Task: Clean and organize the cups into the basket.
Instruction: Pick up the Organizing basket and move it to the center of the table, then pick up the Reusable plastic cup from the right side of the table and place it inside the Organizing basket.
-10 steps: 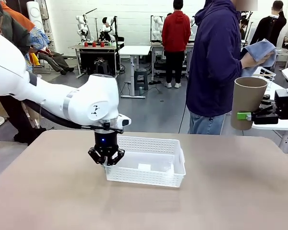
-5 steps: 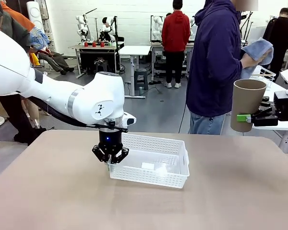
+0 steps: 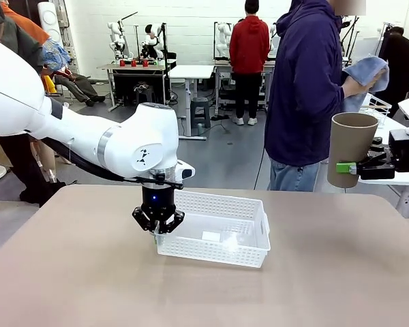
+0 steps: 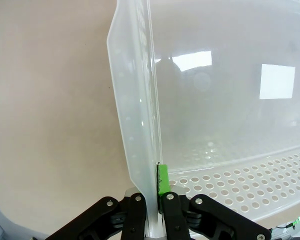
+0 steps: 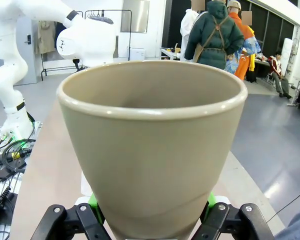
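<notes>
The basket [image 3: 211, 253] (white, perforated, just one) sat mid-table, its left wall pinched between the closed fingers of the left gripper [image 3: 158, 230], which pointed straight down from a bent arm. The right gripper [image 3: 349, 165] reached in level from the right, clamped on one upright tan cup [image 3: 352, 139], held high at the far right.

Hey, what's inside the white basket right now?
Only a pale rectangular patch shows on the floor of the basket; no objects visible. The left gripper, pinching the wall, covers the near-left corner.
</notes>
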`<state>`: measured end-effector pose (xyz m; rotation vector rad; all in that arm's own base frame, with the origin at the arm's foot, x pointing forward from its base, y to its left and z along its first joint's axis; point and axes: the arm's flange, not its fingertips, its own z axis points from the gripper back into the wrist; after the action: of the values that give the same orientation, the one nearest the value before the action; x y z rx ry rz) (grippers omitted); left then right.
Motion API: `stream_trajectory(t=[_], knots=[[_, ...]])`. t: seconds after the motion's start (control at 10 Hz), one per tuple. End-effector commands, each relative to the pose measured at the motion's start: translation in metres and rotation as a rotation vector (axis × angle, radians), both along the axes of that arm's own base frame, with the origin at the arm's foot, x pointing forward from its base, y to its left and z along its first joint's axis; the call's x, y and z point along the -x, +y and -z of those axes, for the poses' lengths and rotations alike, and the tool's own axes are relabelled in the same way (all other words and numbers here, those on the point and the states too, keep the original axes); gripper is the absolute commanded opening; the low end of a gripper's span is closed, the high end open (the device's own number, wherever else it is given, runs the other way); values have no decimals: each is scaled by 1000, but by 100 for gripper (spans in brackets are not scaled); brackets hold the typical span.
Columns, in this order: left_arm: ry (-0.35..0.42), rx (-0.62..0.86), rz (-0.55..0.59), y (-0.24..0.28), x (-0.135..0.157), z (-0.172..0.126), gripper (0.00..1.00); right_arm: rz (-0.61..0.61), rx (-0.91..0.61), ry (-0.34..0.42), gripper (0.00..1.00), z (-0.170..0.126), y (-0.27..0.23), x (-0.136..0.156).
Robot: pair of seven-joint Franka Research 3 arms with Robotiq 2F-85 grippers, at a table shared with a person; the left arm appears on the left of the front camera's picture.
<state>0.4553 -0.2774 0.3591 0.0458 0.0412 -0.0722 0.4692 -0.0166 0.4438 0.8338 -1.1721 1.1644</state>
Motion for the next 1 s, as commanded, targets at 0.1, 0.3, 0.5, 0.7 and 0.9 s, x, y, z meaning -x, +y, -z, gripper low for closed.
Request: stream_trajectory(t=[0.1,0.3,0.5,0.7,0.9], knots=[[3,1,3,-4,0,1,0,-112,213,20,81,-35,78,-23],[3,1,3,-4,0,1,0,-164,390,48,81,-39,142,-36],[3,1,3,-4,0,1,0,-217,531,85,81,-25,193,-39],[3,1,3,-4,0,1,0,-270,656,108,81,-4,235,-35],[3,1,3,-4,0,1,0,-300,726,105,81,15,261,-28]])
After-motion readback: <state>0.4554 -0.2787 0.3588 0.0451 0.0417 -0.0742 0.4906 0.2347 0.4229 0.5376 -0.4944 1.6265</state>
